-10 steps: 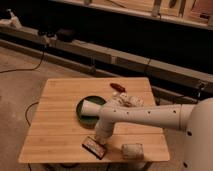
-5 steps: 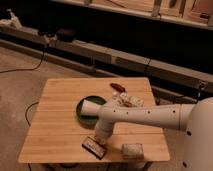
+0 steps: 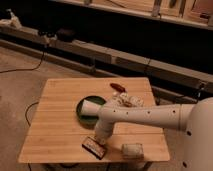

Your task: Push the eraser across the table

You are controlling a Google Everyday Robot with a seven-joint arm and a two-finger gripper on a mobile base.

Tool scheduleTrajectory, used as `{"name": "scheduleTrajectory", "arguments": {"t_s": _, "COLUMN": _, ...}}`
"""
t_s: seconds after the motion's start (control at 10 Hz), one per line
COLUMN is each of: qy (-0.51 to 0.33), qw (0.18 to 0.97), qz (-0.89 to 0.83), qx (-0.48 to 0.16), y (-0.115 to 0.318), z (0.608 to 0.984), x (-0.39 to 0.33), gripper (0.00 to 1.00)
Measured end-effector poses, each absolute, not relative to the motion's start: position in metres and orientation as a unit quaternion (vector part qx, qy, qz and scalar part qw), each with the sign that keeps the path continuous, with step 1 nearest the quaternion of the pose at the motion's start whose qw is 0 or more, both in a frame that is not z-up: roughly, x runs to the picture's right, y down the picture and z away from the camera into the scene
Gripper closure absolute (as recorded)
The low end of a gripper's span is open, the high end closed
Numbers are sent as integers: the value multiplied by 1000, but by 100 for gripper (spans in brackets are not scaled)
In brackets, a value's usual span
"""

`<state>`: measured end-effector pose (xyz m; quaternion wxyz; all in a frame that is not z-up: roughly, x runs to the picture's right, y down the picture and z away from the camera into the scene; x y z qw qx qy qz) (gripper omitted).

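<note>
The eraser, a small pale pinkish-brown block with a dark edge, lies near the front edge of the light bamboo table. My gripper hangs from the white arm that reaches in from the right. It is down at the table top, right at the eraser's right end. The arm's wrist hides the fingertips.
A green plate sits mid-table behind the gripper. A pale squarish block lies at the front right. A pale speckled packet and a red item lie at the back right.
</note>
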<state>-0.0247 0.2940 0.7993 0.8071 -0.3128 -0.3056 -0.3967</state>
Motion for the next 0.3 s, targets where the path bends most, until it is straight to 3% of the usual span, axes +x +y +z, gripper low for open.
{"name": "scheduleTrajectory", "arguments": {"t_s": 0.3, "qy": -302, "qw": 803, "qz": -400, "qx": -323, "y": 292, "z": 787, "x": -20, "gripper": 96}}
